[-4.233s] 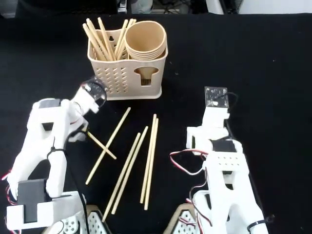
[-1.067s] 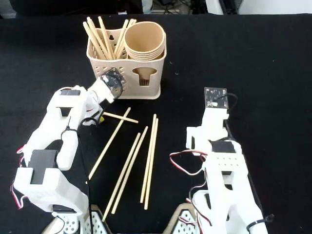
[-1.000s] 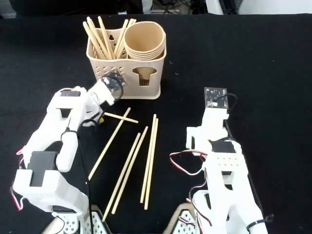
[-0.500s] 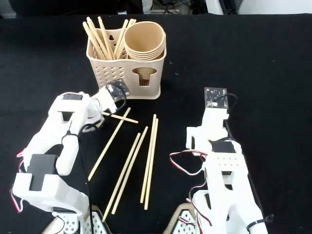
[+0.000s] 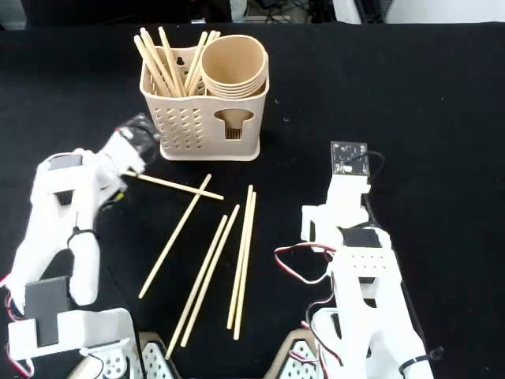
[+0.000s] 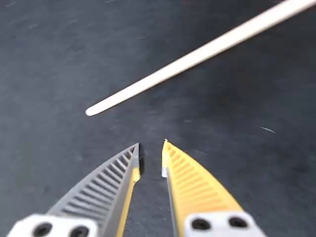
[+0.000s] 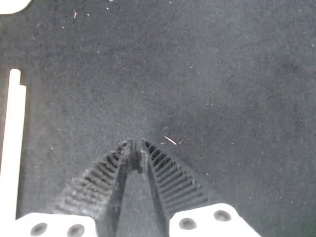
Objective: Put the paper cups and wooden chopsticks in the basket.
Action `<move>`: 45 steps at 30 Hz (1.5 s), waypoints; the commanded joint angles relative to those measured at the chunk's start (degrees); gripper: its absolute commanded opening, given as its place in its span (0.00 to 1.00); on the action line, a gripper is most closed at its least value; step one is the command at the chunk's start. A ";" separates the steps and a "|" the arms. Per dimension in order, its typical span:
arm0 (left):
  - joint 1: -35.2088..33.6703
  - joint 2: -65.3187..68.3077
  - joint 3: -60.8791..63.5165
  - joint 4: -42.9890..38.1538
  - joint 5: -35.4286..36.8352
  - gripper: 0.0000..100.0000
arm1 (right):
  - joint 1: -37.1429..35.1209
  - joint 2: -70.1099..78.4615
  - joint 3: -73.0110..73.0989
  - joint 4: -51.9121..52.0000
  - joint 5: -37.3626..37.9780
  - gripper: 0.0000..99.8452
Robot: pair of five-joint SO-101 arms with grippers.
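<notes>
Left tool (image 6: 150,148): jaws a narrow gap apart, empty, tips just short of one wooden chopstick (image 5: 173,185) lying flat on the desk (image 5: 410,118) in front of the basket (image 5: 201,130).

Right tool (image 7: 134,147): closed, empty.

Judgement: the stick is light, stiff, smooth and liable to roll. Pinch it across the shaft, near mid-length.

Paper cups (image 5: 235,63): stacked inside the basket.
</notes>
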 commanded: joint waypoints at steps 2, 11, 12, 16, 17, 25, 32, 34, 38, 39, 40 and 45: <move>-2.77 1.41 -1.89 -8.35 14.68 0.08 | 0.18 -1.71 -0.31 -1.05 -0.09 0.01; -2.68 17.58 -19.65 -12.04 42.20 0.03 | 0.18 -1.63 -0.31 -1.05 -0.09 0.01; -2.59 19.16 -21.76 -12.04 44.57 0.03 | 0.18 -1.63 -0.31 -1.05 -0.09 0.01; -0.48 24.97 -26.07 -11.96 46.95 0.03 | 0.18 -1.71 -0.31 -1.05 -0.09 0.01; 0.40 25.85 -26.15 -11.96 46.95 0.03 | 0.18 -1.71 -0.31 -1.05 -0.09 0.01; 4.35 31.03 -26.68 -12.04 41.14 0.03 | 0.18 -1.89 -0.48 -1.05 -0.09 0.01; 3.74 29.01 -25.98 0.09 39.47 0.03 | 0.18 -1.89 -0.66 -1.05 -0.09 0.01; 4.26 27.60 -25.45 3.60 39.38 0.03 | 0.18 -1.89 -0.75 -1.05 -0.09 0.01; 4.26 25.41 -25.45 9.58 39.38 0.03 | 0.18 -1.89 -0.75 -1.05 -0.09 0.01; 4.35 24.97 -25.45 11.16 39.38 0.03 | 0.18 -1.89 -0.75 -1.05 -0.09 0.01; 4.35 24.70 -25.45 12.75 39.30 0.03 | 0.18 -1.89 -0.75 -1.05 -0.09 0.01; 5.93 24.09 -22.81 18.64 38.68 0.03 | 0.18 -1.89 -0.75 -1.05 -0.09 0.01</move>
